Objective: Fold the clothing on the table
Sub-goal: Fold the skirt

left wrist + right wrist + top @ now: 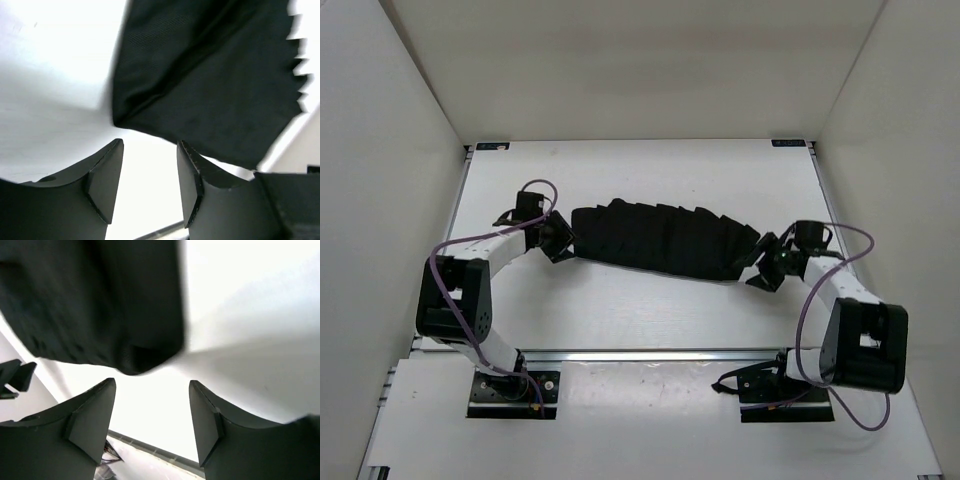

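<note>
Black pleated clothing [665, 238] is spread along the tabletop [640, 310] | judged soft, light, floppy | best gripped at end corners | left jaws, right jaws part open, empty

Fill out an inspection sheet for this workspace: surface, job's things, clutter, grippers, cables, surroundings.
Surface: white table, matte.
Job's things: black pleated clothing lies in a long band across the table, between the grippers.
Clutter: nothing seen.
Grippers: left gripper and right gripper both open and empty, each just off one end of the clothing.
Cables: purple cables loop along both arms.
Surroundings: light walls on three sides; metal rail at the near edge.
</note>
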{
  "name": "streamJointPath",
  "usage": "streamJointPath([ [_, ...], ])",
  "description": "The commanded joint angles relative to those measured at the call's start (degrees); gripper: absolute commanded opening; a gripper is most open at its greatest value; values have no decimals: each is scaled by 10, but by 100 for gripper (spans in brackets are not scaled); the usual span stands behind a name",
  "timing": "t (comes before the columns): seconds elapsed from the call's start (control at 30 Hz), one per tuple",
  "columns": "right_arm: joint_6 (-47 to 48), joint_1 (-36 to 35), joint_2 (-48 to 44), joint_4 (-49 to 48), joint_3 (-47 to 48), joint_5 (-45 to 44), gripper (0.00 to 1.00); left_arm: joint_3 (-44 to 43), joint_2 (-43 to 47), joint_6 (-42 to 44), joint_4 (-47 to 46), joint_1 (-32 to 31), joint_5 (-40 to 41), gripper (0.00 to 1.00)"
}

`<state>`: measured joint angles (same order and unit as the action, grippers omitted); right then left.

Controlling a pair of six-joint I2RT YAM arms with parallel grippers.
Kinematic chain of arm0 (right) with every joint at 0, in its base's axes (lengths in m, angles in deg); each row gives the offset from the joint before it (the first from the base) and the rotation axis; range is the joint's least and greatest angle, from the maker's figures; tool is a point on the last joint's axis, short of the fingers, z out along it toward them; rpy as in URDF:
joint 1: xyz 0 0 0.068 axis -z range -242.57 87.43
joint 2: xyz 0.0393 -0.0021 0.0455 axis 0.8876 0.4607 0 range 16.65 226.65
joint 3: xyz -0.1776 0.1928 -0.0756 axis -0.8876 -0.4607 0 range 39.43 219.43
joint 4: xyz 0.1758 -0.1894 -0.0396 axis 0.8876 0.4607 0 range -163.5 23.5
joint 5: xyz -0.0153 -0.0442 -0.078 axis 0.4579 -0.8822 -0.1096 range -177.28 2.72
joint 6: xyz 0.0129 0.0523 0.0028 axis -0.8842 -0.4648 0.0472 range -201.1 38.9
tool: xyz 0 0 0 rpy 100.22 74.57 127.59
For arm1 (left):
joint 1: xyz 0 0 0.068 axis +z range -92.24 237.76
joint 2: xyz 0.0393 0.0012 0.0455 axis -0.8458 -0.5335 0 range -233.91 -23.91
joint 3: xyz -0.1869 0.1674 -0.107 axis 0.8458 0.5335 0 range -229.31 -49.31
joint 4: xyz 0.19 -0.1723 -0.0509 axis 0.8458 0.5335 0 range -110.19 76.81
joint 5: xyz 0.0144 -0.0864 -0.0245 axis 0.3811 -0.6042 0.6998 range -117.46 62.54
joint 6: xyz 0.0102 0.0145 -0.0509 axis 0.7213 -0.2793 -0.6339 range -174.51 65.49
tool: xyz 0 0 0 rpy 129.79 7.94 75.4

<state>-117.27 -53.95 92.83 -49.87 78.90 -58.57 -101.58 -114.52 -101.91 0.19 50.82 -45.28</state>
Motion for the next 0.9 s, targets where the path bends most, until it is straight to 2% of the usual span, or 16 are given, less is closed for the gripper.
streamJointPath([
  [0.0,-80,-13,-38,-87,-68,-26,58,5,-11,9,-24,-27,59,58],
  [0.03,-94,-17,-34,-101,-69,-25,66,5,-15,3,-32,-39,80,58],
  [0.17,-111,-33,16,-136,-61,-38,66,1,-39,-27,-63,-68,150,62],
  [0.23,-122,-39,40,-162,-56,-38,61,5,-48,-37,-82,-73,159,56],
  [0.27,-130,-37,55,-179,-58,-28,43,7,-55,-39,-97,-74,164,29],
  [0.3,-135,-31,73,-211,-62,-13,35,9,-62,-45,-99,-75,169,3],
  [0.33,-138,-20,80,-234,-68,13,21,9,-66,-41,-99,-74,165,0],
  [0.37,-137,-11,86,-271,-74,29,4,11,-70,-40,-98,-76,161,0],
  [0.4,-134,9,93,-269,-69,49,0,20,-70,-38,-95,-83,148,0],
  [0.43,-107,30,98,-251,-56,49,0,34,-53,-38,-93,-91,142,0],
  [0.5,-30,62,95,-128,5,16,0,68,-21,-42,-105,-112,149,0],
  [0.53,-7,75,94,-101,17,-8,0,92,1,-57,-113,-129,157,0],
  [0.6,55,77,95,-32,95,-32,0,123,22,-78,-148,-157,167,0],
  [0.73,113,-23,109,53,249,-89,0,123,2,-97,-171,-182,171,0],
  [0.87,90,-169,150,62,350,-82,0,110,-15,-102,-181,-186,171,0],
])
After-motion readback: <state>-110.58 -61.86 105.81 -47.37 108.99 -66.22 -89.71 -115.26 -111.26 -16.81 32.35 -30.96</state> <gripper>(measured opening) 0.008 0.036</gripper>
